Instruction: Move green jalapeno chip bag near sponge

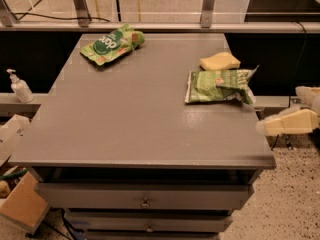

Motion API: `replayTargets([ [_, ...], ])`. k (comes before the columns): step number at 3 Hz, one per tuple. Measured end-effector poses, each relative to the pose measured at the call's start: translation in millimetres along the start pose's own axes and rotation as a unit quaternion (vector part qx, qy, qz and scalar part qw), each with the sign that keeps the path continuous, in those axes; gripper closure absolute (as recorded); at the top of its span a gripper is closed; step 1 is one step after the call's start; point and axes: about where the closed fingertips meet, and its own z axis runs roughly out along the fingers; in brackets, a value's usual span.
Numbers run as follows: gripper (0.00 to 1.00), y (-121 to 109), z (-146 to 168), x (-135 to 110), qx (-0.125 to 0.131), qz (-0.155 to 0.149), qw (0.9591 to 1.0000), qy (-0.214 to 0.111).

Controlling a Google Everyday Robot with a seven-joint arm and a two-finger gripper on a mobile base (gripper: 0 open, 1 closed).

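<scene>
Table scene with the claw point(286, 113) off the right edge of the table point(135, 129), at about the height of the tabletop, spread wide and holding nothing. The bag point(217, 85) lies flat near the right side of the table, just in front of the sponge point(220, 61). The two are close, and whether they touch cannot be told. The bag's right end is crumpled and stands up, close to the table edge and to the claw. By this layout the placement looks essentially done, so the main risks lie in any further motion. If the claw sweeps inward, it may catch the raised end and drag the light, crinkly bag away from the sponge or over the edge. A low approach may strike the table's rim. A push on the bag may also shove the soft sponge backward, since little holds either in place. The green pouch point(112, 45) at the far left corner and the soap bottle point(20, 86) beside the table are well apart and at no risk.
</scene>
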Motion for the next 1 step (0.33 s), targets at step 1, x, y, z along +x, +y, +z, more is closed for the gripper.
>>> replayTargets([
  [1,0.00,2.0,-9.9,2.9,0.001,-0.031,0.9995,-0.004],
])
